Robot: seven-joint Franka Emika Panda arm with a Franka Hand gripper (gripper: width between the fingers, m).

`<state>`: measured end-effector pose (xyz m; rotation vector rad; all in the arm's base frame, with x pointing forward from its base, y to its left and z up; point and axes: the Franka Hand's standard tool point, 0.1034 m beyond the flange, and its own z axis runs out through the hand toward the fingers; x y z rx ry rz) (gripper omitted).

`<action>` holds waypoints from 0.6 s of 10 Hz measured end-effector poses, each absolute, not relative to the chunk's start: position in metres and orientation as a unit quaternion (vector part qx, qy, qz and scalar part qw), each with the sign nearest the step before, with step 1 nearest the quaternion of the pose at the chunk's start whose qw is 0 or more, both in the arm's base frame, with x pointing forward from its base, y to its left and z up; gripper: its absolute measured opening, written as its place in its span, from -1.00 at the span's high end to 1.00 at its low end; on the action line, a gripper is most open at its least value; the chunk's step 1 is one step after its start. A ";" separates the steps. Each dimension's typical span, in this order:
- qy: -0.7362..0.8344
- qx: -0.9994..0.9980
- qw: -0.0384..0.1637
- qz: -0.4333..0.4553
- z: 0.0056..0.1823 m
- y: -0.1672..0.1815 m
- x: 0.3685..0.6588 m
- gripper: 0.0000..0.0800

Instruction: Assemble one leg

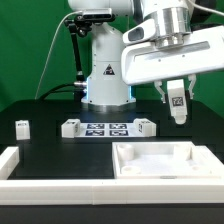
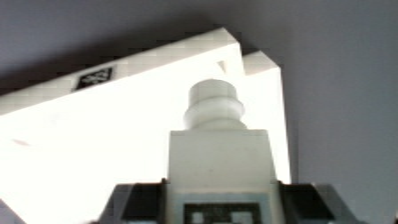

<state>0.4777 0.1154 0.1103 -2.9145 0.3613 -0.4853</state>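
My gripper (image 1: 176, 94) is shut on a small white leg (image 1: 178, 110) with a black-and-white tag on its face. It holds the leg upright in the air above the far right part of the large white panel (image 1: 160, 162). In the wrist view the leg (image 2: 221, 145) stands out from between the dark fingers (image 2: 139, 202), its knobbed threaded end pointing at a corner of the panel (image 2: 107, 125). The gripper (image 2: 221, 208) shows only at the picture's edge. The leg does not touch the panel.
The marker board (image 1: 108, 128) lies mid-table in front of the robot base. Three more small white legs stand near it: one far out at the exterior view's left (image 1: 22, 126) and one at either end of the board (image 1: 70, 127) (image 1: 145, 126). A white rim (image 1: 18, 172) borders the table's front left.
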 end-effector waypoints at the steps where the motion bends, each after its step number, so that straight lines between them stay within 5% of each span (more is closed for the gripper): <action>1: 0.117 -0.976 0.082 -0.165 0.108 0.118 0.476 0.28; 6: -0.002 -0.980 0.061 -0.187 0.103 0.114 0.499 0.28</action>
